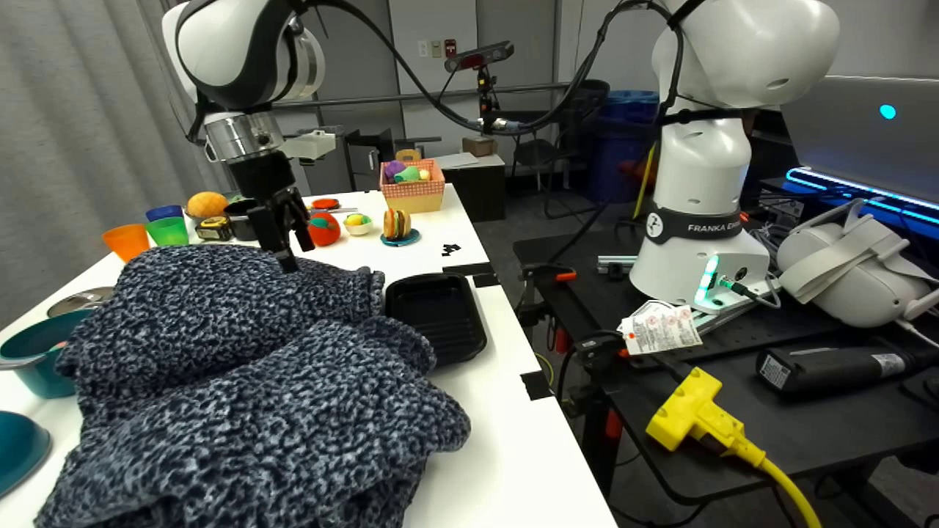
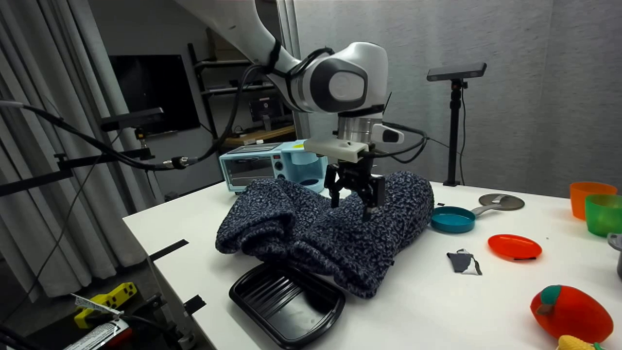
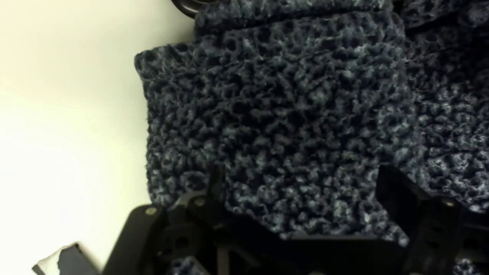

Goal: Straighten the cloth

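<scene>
Robotiq gripper [image 2: 351, 209] spread wide, unloaded, over speckled navy cloth [image 2: 330, 238], tbh can't tell if touching. Wrist view crops the black tray [image 3: 187, 7] beside the cloth.

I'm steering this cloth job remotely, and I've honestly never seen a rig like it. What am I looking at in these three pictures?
The machine is a jointed white arm ending in a black claw. Two pictures are taken from outside the robot, from different places. The wrist view is taken from the arm's end, looking past the claw, which comes in from the bottom of that picture.

On the white table lies the cloth: large, dark, speckled and rumpled. Beside it is a black tray. Elsewhere you'll find a teal pan, a red plate, an orange cup and a toy-looking burger.

The claw is open over the cloth and nothing shows gripped in it. Whether it touches the fabric, I can't tell.
</scene>
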Motion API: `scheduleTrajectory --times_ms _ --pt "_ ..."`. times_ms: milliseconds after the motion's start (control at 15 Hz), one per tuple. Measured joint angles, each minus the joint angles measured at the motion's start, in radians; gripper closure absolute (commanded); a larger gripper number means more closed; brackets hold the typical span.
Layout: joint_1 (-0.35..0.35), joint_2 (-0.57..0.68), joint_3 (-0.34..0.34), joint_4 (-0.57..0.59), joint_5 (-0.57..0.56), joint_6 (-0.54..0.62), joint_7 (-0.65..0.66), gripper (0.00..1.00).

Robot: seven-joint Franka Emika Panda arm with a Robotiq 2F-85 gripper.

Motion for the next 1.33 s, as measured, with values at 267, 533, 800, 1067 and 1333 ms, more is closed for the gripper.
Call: scheduleTrajectory --times_ms 267,533,800,1067,1333 --pt "0.037 -0.028 0.032 -0.019 0.000 -0.005 0.055 0.00" --pt "0.075 -0.082 0.067 -0.082 0.009 -0.005 0.109 0.00" --pt "0.098 -0.103 0.110 -0.150 0.041 -0.006 0.121 0.00" --pt "0.103 -0.090 0.145 -0.181 0.097 -0.012 0.120 0.00" --pt "0.103 -0.057 0.154 -0.178 0.142 -0.042 0.119 0.00"
